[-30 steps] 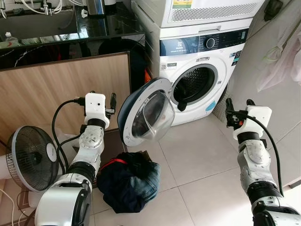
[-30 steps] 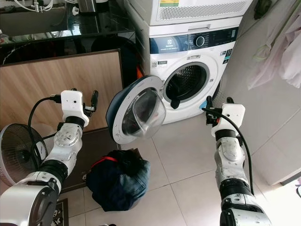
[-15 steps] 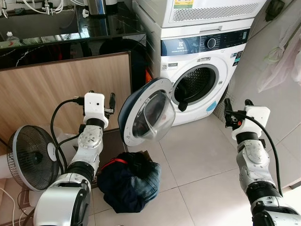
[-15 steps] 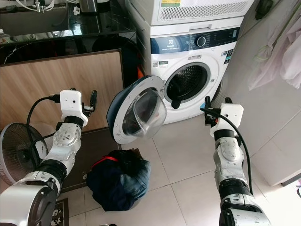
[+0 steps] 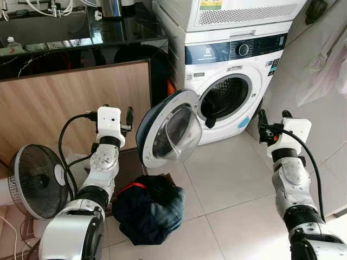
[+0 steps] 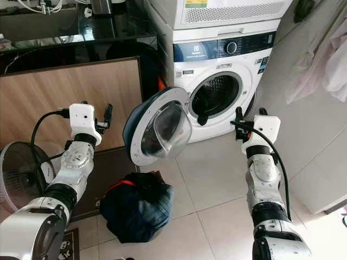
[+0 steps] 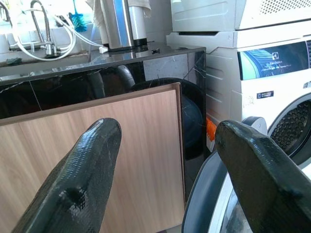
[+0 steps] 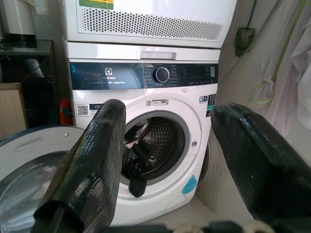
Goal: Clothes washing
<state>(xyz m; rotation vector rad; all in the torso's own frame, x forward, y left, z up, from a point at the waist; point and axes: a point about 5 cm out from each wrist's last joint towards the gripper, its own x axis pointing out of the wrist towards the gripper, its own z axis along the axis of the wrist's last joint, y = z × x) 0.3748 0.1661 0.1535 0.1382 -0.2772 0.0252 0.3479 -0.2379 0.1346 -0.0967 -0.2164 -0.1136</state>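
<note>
Now | washing machine point(image 8: 146, 121): "Electrolux" panel | door point(image 5: 169, 130) open

— Where are the arms sitting?
— Both are reaching up from the frame's lower corners; the left hand point(image 5: 115, 110) at centre-left, the right hand point(image 5: 272, 116) at centre-right.
— Fingers?
— Both hands are spreading theirs wide, gripping nothing.

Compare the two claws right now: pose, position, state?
The left claw is raised beside the wood panel, left of the open washer door; the right claw is raised on the far side, right of the drum opening. The left wrist view looks at the panel and door edge; the right wrist view looks at the washer front. Both are open, holding nothing, well above the clothes pile on the floor.
</note>
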